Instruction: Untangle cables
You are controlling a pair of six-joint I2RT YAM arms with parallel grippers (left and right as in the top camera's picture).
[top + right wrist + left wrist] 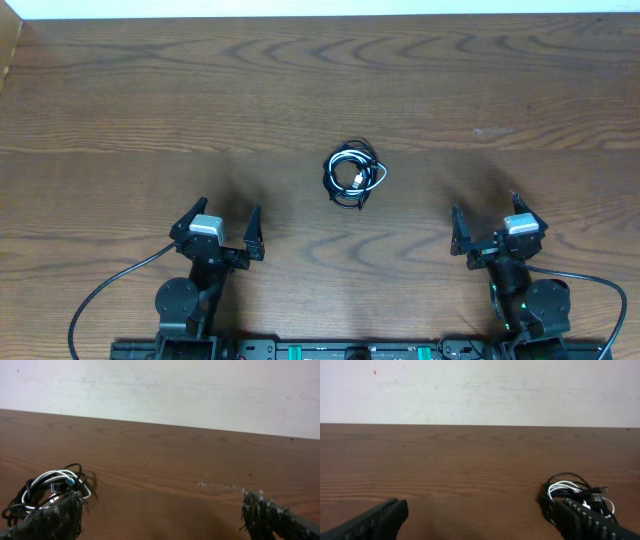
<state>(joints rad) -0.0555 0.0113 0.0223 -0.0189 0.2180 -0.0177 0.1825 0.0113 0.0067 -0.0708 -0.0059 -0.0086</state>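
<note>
The cables (354,176) lie as one small tangled coil of black and white cords in the middle of the wooden table. In the left wrist view the cables (575,489) sit ahead to the right, partly behind the right finger. From the right wrist, the cables (52,486) show ahead to the left, a blue plug end among them. My left gripper (226,224) stands open near the front left, nothing between its fingers. My right gripper (487,223) is open at the front right, also holding nothing. Both grippers are well apart from the coil.
The brown wooden table (320,90) stretches to a white wall at the back. A faint pale smear (492,131) marks the wood at the right. Thick black arm wires (105,290) loop by the arm bases at the front edge.
</note>
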